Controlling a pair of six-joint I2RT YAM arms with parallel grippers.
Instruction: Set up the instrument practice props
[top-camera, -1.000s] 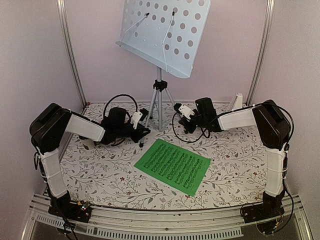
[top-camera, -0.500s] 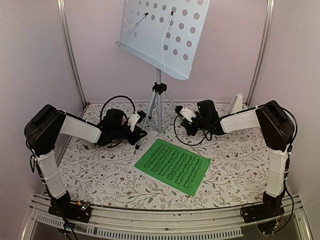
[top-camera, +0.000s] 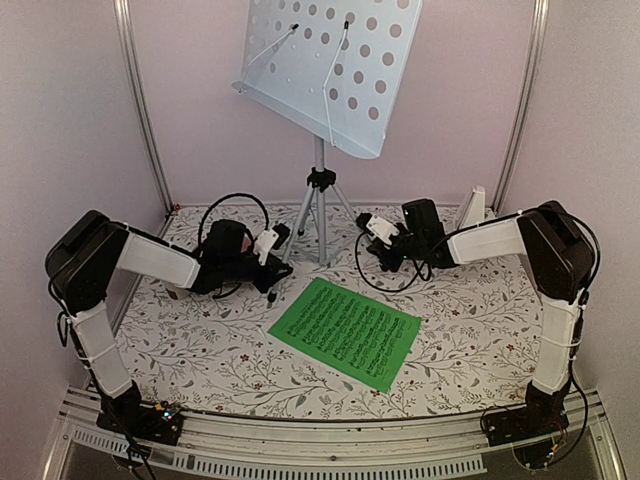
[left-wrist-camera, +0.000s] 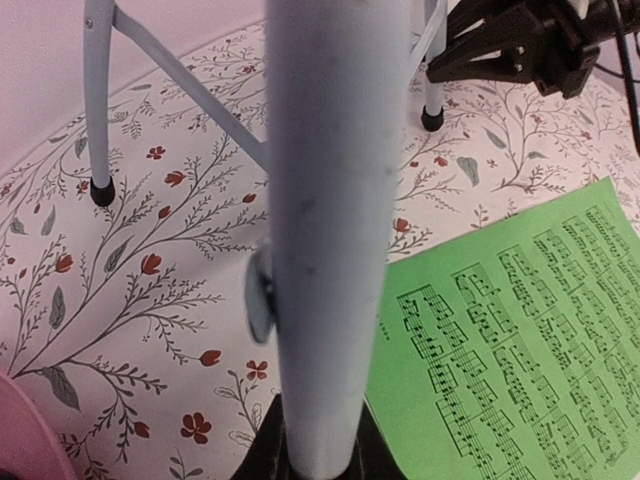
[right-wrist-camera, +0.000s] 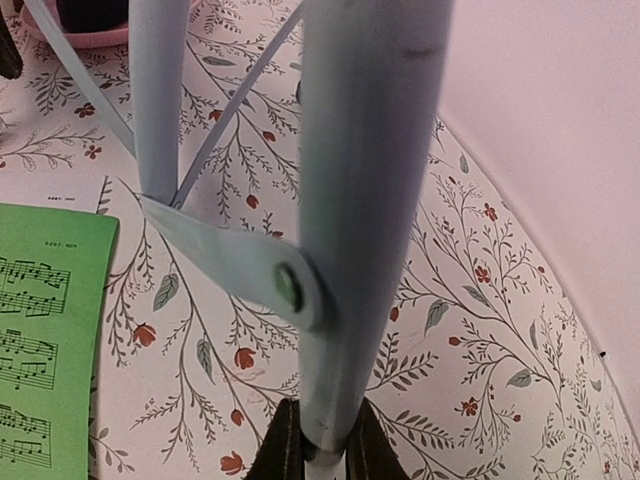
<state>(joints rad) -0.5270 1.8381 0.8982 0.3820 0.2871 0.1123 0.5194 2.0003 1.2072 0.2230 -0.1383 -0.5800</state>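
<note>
The tripod music stand (top-camera: 319, 205) is upright at the back, the left gripper (left-wrist-camera: 315, 452) and right gripper (right-wrist-camera: 322, 442) each seemingly clamped on one of its legs (left-wrist-camera: 320, 200), while the green music sheet (top-camera: 345, 332) lies flat in front, not yet on the desk (top-camera: 330, 75).

Tally: music stand (top-camera: 300, 60), one, on three legs (left-wrist-camera: 98, 90), with two wire page-holders (top-camera: 333, 70) on its desk. Green sheet of music (top-camera: 345, 332), one. Small white metronome (top-camera: 475, 207), one. Pink plate (right-wrist-camera: 95, 38), one. Dark cup (right-wrist-camera: 90, 12), one. Robot arms, two. Claws, two: left claw (left-wrist-camera: 312, 455) and right claw (right-wrist-camera: 320, 445). Table (top-camera: 200, 350), one.
</note>
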